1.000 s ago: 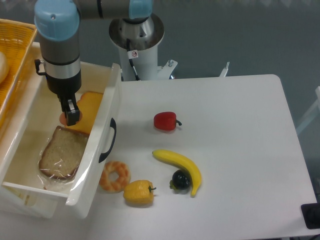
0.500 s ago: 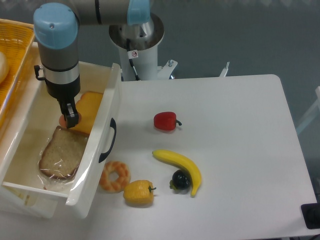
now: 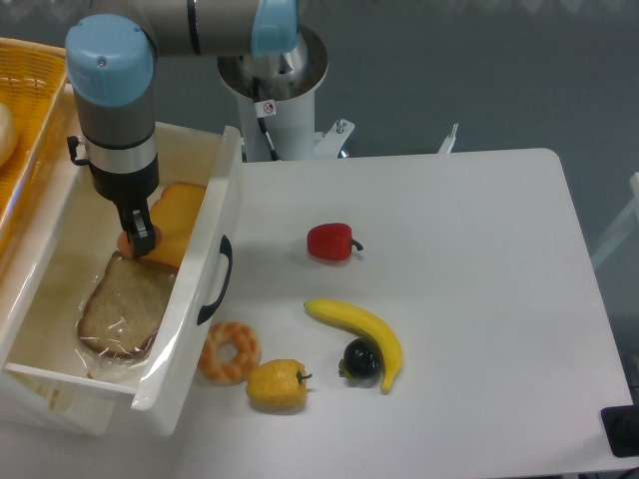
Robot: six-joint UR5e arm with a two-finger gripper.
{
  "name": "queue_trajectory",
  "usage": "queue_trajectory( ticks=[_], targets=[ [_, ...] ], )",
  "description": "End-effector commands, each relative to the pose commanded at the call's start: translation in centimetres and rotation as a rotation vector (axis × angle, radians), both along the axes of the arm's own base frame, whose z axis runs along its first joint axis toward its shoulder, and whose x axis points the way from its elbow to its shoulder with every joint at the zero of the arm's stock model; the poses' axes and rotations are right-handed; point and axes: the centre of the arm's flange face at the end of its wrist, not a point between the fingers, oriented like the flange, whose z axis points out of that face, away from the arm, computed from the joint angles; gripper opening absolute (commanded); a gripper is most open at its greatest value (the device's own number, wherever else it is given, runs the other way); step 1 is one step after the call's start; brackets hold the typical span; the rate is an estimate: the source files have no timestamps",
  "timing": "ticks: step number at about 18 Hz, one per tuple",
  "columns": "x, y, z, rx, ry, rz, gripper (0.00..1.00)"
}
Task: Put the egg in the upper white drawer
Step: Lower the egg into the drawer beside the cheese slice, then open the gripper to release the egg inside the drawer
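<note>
The upper white drawer (image 3: 215, 215) stands open at the left, its black curved handle (image 3: 218, 281) facing the table. My gripper (image 3: 135, 239) reaches down inside it, low over the drawer's floor. It is shut on the egg (image 3: 124, 241), a small brownish-pink oval that peeks out left of the dark fingers. The egg sits just above the top edge of a wrapped bread slice (image 3: 125, 302) and next to an orange cheese slice (image 3: 175, 222), both lying in the drawer.
A yellow wicker basket (image 3: 30, 110) sits above the drawer at far left. On the table lie a red bell pepper (image 3: 331, 241), a banana (image 3: 364, 334), a dark fruit (image 3: 360, 359), a glazed doughnut (image 3: 229, 351) and a yellow pepper (image 3: 277, 385). The robot base (image 3: 275, 70) stands behind.
My gripper has moved slightly down inside the drawer with the egg still between its fingers. Nothing else has moved.
</note>
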Motion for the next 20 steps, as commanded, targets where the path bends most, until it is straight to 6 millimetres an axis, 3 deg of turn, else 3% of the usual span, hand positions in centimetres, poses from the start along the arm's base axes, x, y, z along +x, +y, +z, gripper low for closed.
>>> queue_trajectory(
  ticks=[3,6,17,20],
  targets=[
    [-0.02,0.03,-0.08,-0.001,-0.001,0.000,0.38],
    [0.00,0.04,-0.08,-0.001,-0.002,0.000,0.48],
    [-0.04,0.08,-0.15,-0.001,0.000,-0.002,0.59],
    [-0.05,0.10,-0.12,0.001,0.001,-0.002,0.74]
  ],
)
